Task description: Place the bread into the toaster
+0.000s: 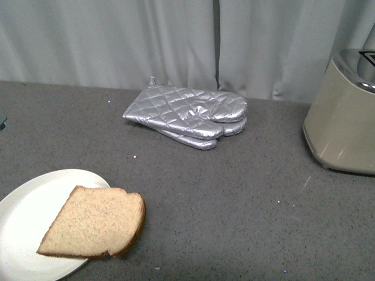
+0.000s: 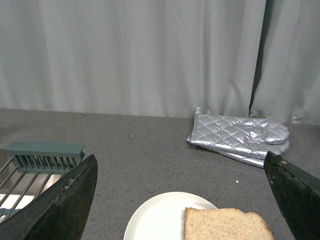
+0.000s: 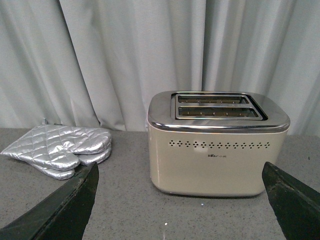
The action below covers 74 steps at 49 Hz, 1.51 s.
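Right wrist: whole toaster (image 3: 217, 155) (front: cropped)

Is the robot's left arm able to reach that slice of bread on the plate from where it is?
Probably yes. The left hand is open and faces the bread on the white plate; nothing lies between them.
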Motion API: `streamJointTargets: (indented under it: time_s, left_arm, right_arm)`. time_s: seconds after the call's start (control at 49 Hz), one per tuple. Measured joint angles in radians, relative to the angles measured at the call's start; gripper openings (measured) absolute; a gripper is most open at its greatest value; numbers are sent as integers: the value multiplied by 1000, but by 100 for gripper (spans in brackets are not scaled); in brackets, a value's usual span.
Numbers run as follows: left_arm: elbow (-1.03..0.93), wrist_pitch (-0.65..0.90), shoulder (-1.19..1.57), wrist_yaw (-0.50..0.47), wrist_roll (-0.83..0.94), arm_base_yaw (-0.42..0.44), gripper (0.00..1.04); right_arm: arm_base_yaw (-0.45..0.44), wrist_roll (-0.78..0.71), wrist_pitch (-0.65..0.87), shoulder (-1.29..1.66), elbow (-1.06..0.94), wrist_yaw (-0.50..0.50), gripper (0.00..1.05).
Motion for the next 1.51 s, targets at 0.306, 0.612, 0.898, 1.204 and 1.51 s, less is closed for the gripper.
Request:
streamJointTargets:
  time_s: [0.306, 0.612, 0.898, 1.204, 1.51]
  left_arm:
    - [0, 0, 0, 0, 0, 0, 98]
    - [0, 0, 0, 0, 0, 0, 98]
    - [0, 0, 0, 0, 0, 0, 98]
    - [0, 0, 0, 0, 0, 0, 98]
    - [99, -241, 180, 364, -391, 131, 98]
  right_arm:
    - [0, 0, 0, 0, 0, 0, 95]
    - [0, 0, 0, 0, 0, 0, 95]
    - [0, 0, 0, 0, 0, 0, 95]
    - [0, 0, 0, 0, 0, 0, 95]
    - [0, 0, 0, 0, 0, -3, 95]
